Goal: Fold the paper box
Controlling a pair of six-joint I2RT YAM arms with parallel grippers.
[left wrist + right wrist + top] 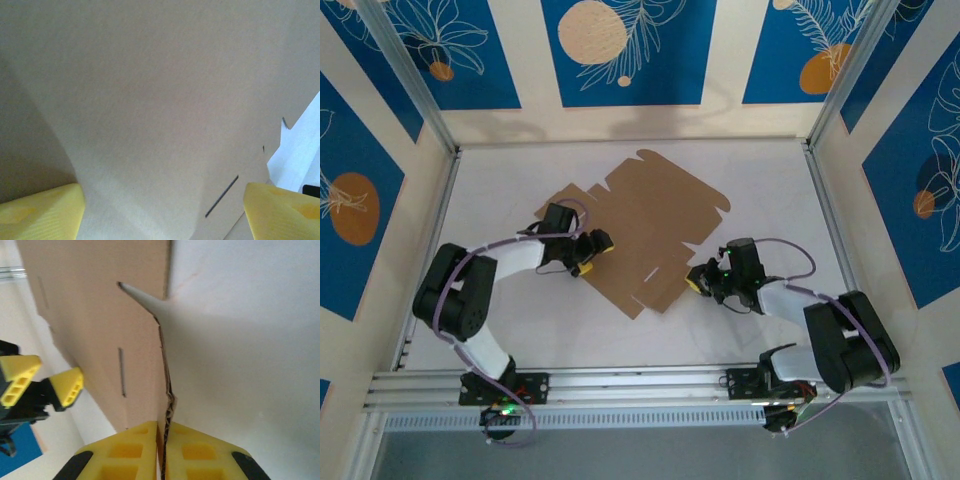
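Observation:
The paper box is a flat brown die-cut sheet lying unfolded on the white table, with flaps and narrow slots. My left gripper sits over its left edge and is open. In the left wrist view its yellow fingertips stand far apart, with the cardboard spanning the gap between them. My right gripper is at the sheet's lower right edge. In the right wrist view this gripper is shut on the thin edge of the cardboard, which is slightly crumpled just above the pads. The left gripper shows across the sheet.
The white table is fenced by aluminium rails at the front and by posts at the sides. Patterned blue and cream walls close the back and sides. Bare table lies right of the sheet.

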